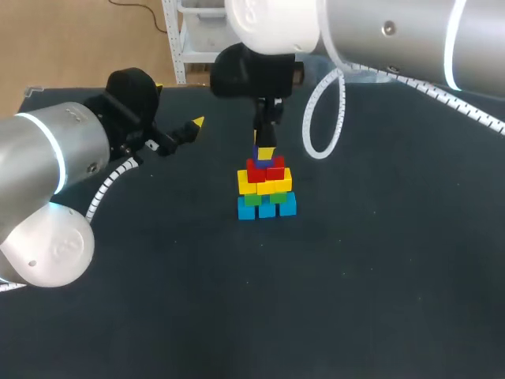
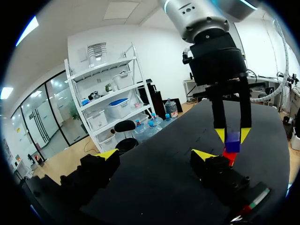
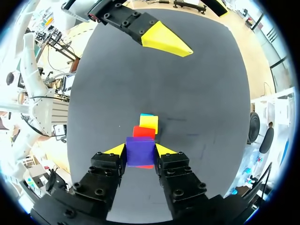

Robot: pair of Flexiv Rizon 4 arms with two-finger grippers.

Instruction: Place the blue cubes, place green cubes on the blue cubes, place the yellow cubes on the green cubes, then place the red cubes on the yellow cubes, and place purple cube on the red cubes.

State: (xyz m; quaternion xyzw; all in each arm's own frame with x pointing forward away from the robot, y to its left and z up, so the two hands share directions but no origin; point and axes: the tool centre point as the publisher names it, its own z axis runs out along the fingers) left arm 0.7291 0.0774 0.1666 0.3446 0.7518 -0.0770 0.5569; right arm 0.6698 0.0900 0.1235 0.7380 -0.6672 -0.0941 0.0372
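**Head view.** The right pincer (image 1: 264, 150) hangs straight above a stepped stack on the dark surface (image 1: 379, 268). The stack runs from blue cubes (image 1: 267, 208) at the base through green cubes (image 1: 264, 198) and yellow cubes (image 1: 264, 184) to red cubes (image 1: 265, 170). The small purple cube (image 1: 262, 158) is clamped between the yellow tips, directly over the red layer. The left pincer (image 1: 185, 133) sits well apart, off to the stack's left.

**Left wrist view.** This arm's own fingers stand wide apart with nothing between them. Ahead, the purple cube lies right on top of the red. Whether it is fully seated cannot be told.

**Right wrist view.** Both fingers press the purple cube from opposite sides, with the red layer directly beneath.

**Judgement.** The alignment is vertical, so the remaining move is a straight release and lift.
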